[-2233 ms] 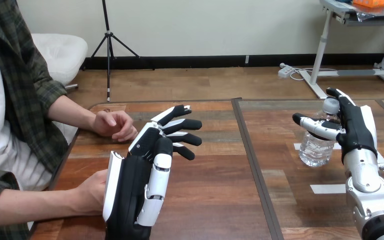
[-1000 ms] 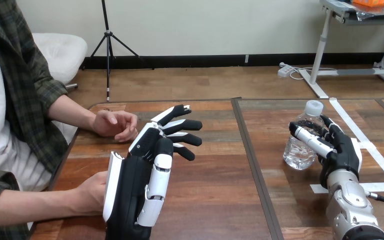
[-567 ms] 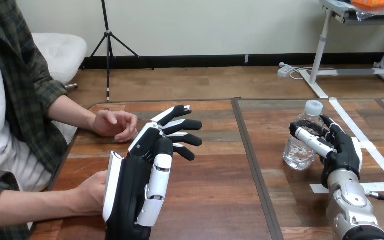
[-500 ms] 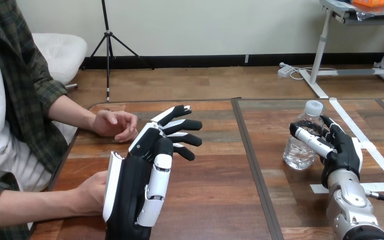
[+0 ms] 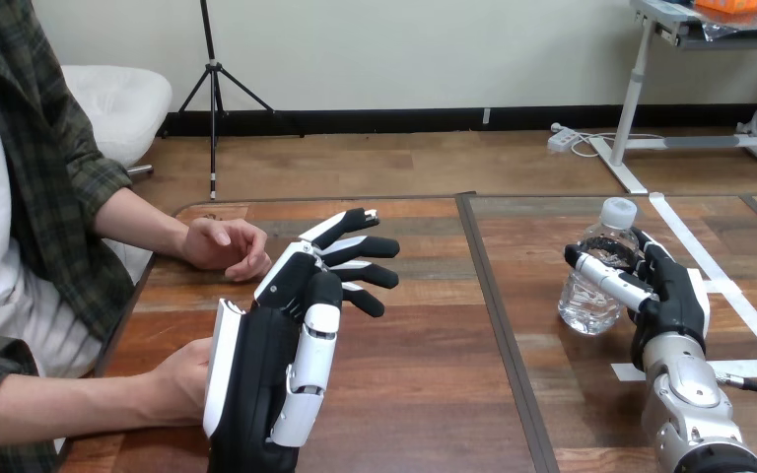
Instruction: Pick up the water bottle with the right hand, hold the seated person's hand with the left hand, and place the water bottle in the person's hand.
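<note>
Table (image 5: 424, 394): wooden, lying in two panels with a dark seam running between them; white tape (image 5: 749, 317) is crossing the right panel
Bottle (image 5: 586, 305): clear and white-capped, standing upright over the right panel, just left of the tape; I cannot tell whether its base is resting on the wood or hanging just above it
Right hand (image 5: 672, 301): coming in from the lower right and wrapping the bottle from its right side, with the thumb (image 5: 603, 276) lying across the front and the fingers curling round the back
Left hand (image 5: 276, 365): rising from the bottom edge over the left panel, its back facing the camera, fingers (image 5: 360, 246) partly curling, one above another, toward the seam
Person's hand at the lower left (image 5: 182, 379): lying at the table's left edge, tucked right behind the left hand's base; I cannot tell whether the two are touching
Person's hand at the upper left (image 5: 225, 244): resting near the far left corner, loosely curled, close beside the left robot hand, well apart from the right one
</note>
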### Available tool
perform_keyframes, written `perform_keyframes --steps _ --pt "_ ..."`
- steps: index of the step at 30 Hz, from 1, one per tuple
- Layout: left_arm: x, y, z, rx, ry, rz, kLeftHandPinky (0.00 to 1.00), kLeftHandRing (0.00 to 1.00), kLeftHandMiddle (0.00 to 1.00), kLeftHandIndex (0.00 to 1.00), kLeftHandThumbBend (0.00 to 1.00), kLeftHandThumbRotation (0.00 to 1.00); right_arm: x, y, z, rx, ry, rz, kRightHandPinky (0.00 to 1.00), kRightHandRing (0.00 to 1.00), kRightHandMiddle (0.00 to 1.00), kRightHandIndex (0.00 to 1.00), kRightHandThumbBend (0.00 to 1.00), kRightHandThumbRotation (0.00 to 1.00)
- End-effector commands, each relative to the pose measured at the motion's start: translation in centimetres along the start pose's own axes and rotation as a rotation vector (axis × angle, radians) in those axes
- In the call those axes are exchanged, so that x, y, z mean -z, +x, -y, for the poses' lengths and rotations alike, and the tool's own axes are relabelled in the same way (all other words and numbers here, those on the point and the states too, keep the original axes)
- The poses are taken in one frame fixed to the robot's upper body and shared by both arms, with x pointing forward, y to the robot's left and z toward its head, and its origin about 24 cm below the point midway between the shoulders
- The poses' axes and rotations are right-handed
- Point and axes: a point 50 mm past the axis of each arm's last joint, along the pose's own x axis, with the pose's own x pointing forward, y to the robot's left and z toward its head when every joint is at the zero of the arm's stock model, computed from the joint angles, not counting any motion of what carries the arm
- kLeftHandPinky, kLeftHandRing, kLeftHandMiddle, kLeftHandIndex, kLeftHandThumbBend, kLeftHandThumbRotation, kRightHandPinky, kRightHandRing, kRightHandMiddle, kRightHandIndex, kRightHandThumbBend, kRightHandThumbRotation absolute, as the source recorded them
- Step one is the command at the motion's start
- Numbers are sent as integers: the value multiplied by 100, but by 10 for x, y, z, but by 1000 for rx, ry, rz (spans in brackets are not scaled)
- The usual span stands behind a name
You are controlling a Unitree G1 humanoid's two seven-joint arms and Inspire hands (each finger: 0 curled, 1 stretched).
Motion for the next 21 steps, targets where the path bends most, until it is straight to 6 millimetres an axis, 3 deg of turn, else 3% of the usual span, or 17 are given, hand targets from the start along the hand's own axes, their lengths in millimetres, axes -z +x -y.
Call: perform_keyframes --steps 1,21 --pt "-5 -5 4 -18 -16 9 45 59 68 75 17 95 -22 5 -5 -24 -54 98 87 86 87 88 64 0" --pt "-5 -6 4 -22 -18 2 46 59 67 75 17 95 -23 6 -9 -12 -451 135 79 82 84 85 74 0"
